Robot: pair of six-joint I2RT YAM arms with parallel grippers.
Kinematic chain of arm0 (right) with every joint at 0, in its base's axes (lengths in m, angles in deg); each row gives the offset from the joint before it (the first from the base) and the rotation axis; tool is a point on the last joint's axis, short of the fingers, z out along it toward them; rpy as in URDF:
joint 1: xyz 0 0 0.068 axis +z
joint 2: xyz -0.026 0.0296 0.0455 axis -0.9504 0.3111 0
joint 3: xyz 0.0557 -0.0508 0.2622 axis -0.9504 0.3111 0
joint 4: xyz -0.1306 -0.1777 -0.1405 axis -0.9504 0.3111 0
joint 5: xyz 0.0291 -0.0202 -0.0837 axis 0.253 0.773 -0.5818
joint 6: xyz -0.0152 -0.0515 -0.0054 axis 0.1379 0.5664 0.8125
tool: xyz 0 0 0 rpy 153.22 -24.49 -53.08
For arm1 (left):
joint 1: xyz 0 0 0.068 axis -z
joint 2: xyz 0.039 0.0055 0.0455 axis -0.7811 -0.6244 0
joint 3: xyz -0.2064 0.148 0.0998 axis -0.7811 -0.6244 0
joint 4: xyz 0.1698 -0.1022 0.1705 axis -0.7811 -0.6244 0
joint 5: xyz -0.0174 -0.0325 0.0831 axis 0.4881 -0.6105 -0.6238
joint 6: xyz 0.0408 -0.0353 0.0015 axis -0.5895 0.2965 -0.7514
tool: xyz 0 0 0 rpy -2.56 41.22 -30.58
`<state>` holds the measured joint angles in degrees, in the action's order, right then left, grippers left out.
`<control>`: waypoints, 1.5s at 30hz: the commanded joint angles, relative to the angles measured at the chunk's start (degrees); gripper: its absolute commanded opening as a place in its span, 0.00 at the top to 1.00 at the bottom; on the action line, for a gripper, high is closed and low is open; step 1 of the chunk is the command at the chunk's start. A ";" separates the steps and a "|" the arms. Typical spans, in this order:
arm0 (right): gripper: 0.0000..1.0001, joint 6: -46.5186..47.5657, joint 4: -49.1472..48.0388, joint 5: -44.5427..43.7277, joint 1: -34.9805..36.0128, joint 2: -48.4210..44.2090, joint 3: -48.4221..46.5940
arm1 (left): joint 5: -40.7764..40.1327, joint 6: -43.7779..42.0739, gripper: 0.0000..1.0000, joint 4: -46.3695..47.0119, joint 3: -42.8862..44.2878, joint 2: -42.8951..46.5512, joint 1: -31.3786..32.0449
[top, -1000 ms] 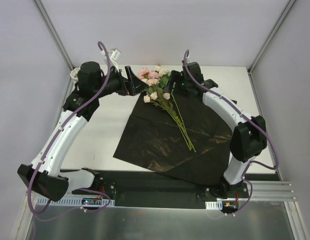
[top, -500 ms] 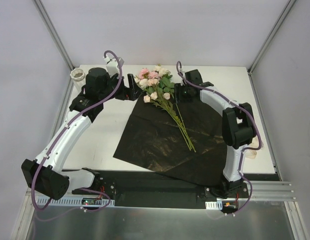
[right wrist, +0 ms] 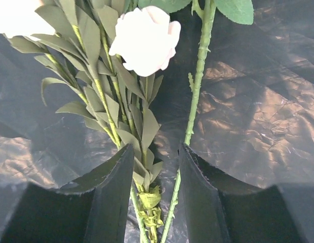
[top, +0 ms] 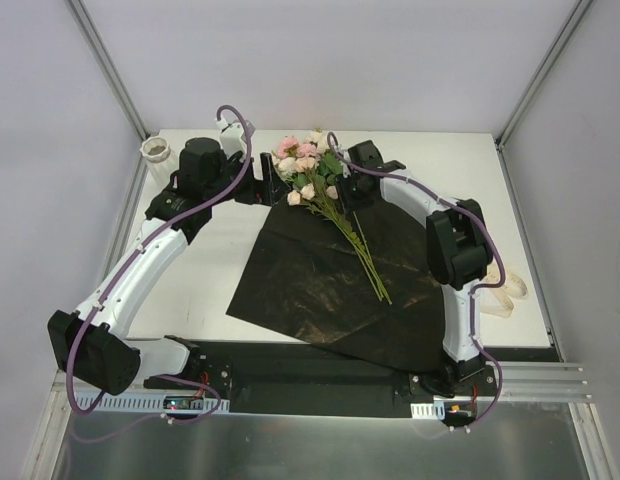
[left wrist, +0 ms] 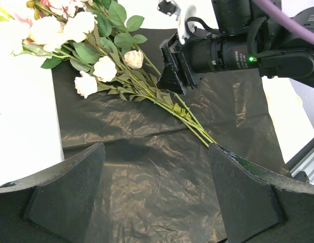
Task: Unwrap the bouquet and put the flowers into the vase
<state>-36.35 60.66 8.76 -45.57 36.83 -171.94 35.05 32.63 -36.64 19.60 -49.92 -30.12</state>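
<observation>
Flowers [top: 312,180] lay unwrapped on the black paper sheet [top: 320,290], mid desk [top: 200,270]. Pink and cream heads sat at the far end, just past the sheet's far corner. Thin green stems ran back toward the near right over the sheet. The paper was spread flat and crinkled, its near corner over the desk's near edge.

Right hand [right wrist: 156,154] was low over the stems just below the heads, with one finger [right wrist: 109,197] on either side of them. The leafy bundle and one loose stem sat in the gap between. Fingers stood part-way apart; couldn't tell whether they actually pinched the stems or only straddled them.

Left hand [left wrist: 156,149] was released, fingers spread wide, holding nothing. It hovered over the sheet's far left corner, just left of the flower heads, facing the right hand across the bunch.

Vase [top: 153,149] stood upright at the far left corner of the desk, well apart from the flowers, behind the left arm.

Cream ribbon [top: 507,297] lay loose at the desk's right edge, off the sheet, beside the right arm.
</observation>
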 commanded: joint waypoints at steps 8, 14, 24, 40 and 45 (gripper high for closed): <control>0.63 1.68 3.47 -8.20 0.33 0.93 -2.98 | 1.32 -0.34 0.18 1.96 -0.25 -0.66 2.32; 0.70 1.68 3.47 -6.88 0.33 2.25 -3.85 | 2.11 0.01 0.18 2.05 -0.08 -1.27 2.94; 0.76 2.21 4.35 -7.58 0.24 5.41 -6.23 | 2.73 0.45 0.18 1.96 -0.08 -1.10 2.94; 0.99 3.08 4.70 -9.87 0.15 6.82 -7.81 | 3.17 1.06 0.18 2.05 0.01 -1.36 3.02; 1.00 4.05 1.81 -10.74 0.24 4.28 -6.58 | 3.78 1.33 0.18 1.96 0.10 -1.71 2.94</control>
<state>-34.06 64.60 -0.26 -45.26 43.28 -177.36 36.99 33.26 -36.62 19.49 -51.40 -27.65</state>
